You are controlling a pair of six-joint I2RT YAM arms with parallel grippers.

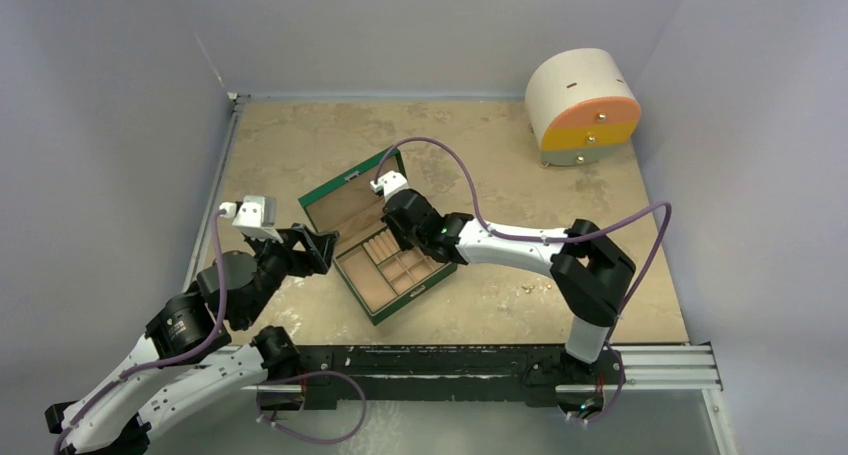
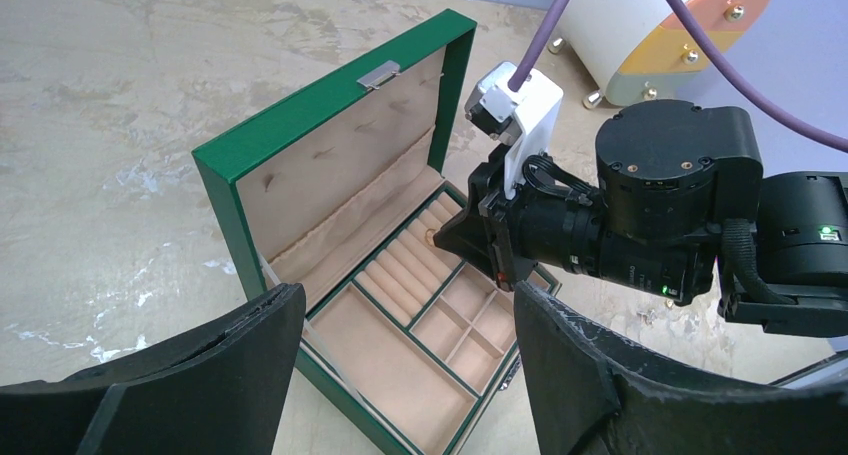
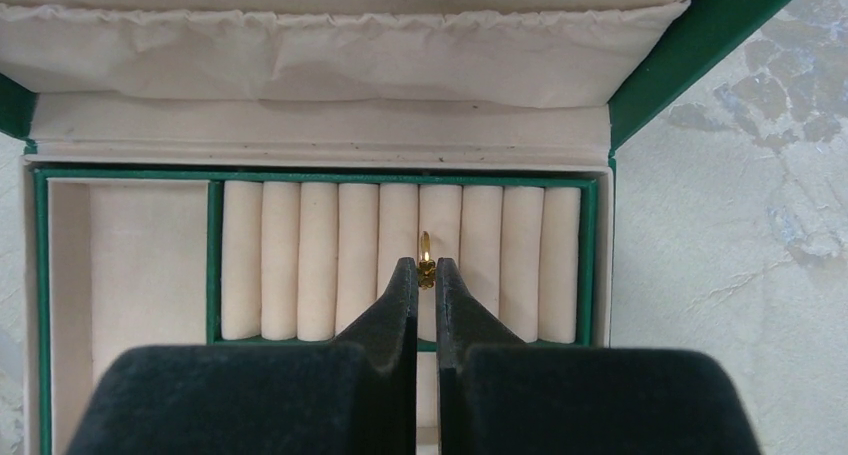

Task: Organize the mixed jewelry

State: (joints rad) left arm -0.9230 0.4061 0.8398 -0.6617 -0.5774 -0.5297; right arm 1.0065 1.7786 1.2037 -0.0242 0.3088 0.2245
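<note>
Pinches a gold ring [image 3: 426, 247] in the right gripper [image 3: 426, 270] over the ring rolls [image 3: 320, 260] by the hinged edge of the green box [image 3: 715, 35]; holds the left gripper [image 2: 405, 305] released nearby

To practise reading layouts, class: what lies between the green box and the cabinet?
Bare table between box and cabinet, with a purple cable arching over; top view shows it.

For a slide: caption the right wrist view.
Right end effector pinches a small gold ring at cream ring rolls in the open green box.
</note>
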